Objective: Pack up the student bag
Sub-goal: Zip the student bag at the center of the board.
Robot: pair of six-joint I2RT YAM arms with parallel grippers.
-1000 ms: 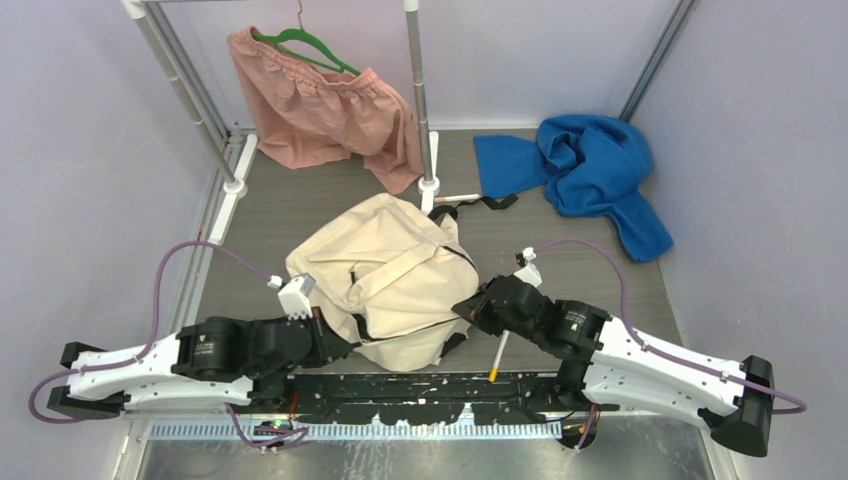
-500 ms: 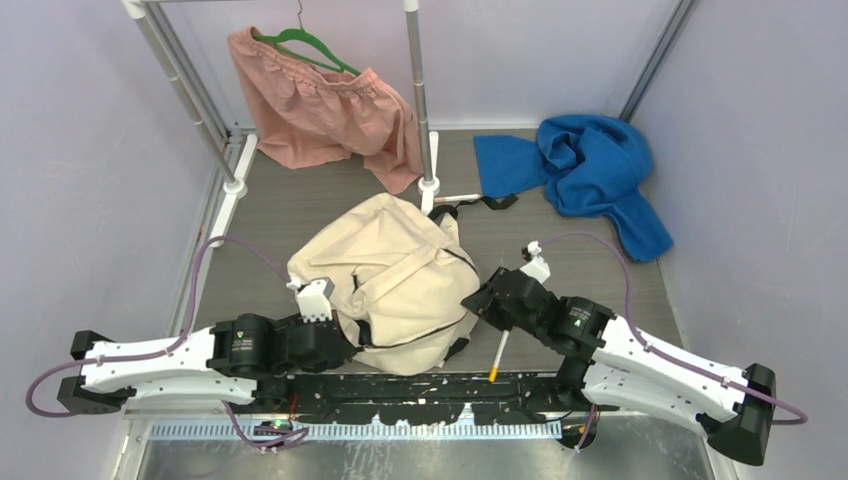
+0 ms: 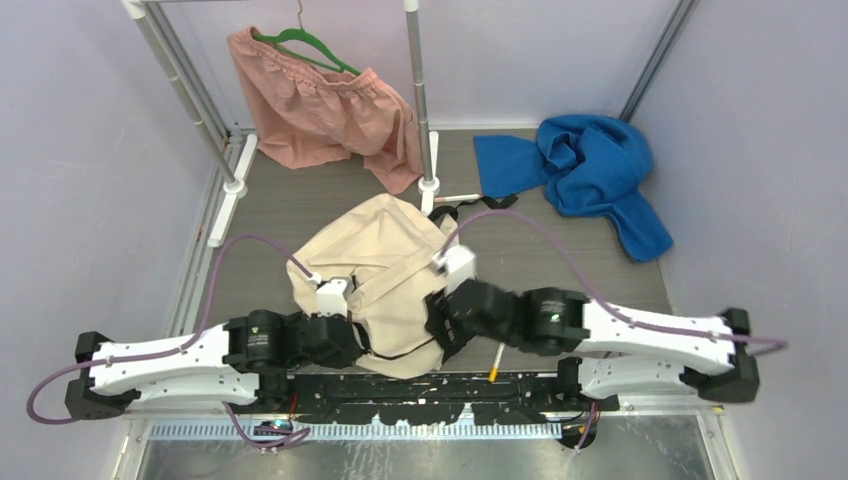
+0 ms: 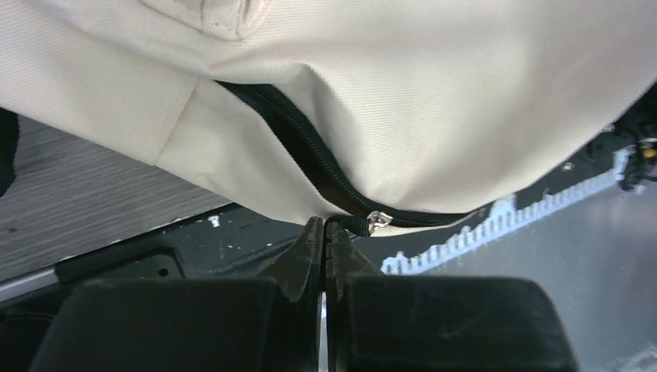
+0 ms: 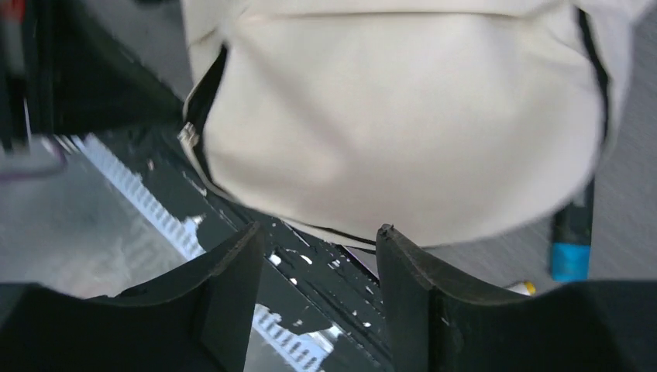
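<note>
Stock, top view: one student bag (image 3: 385, 265), centre; one blue cloth (image 3: 590, 165), upper right; one pink garment (image 3: 320, 105) on one green hanger (image 3: 312, 45), upper left; one yellow-tipped pen (image 3: 496, 362), lower centre. Two grippers. Change: the right arm has swung left from beside the bag onto its lower right edge, and its jaws have parted. Left gripper (image 4: 324, 226): jaws together, nipping the zipper pull (image 4: 362, 223) under the bag's bottom seam. Right gripper (image 5: 318, 232): jaws apart, empty, with the bag just beyond the tips.
</note>
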